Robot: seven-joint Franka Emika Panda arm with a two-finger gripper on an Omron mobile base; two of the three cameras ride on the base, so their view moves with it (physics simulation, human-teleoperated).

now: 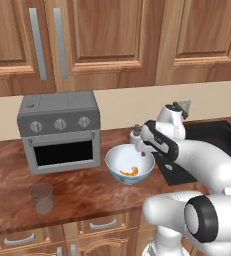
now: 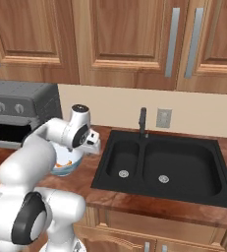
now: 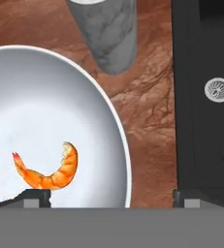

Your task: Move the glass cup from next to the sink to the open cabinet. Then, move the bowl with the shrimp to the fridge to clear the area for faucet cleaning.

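Above the bowl with the shrimp, the gripper hangs wide apart; nothing held.

1. The tabletop was rendered as glossy, mottled reddish-brown stone.
2. The bowl was shown as smooth white glazed ware.
3. The sink was finished in matt black, with silvery metal drain rings.
4. The glass cup was seen as clear, grey-tinted glass.
5. The wall cabinets were grained brown wood.
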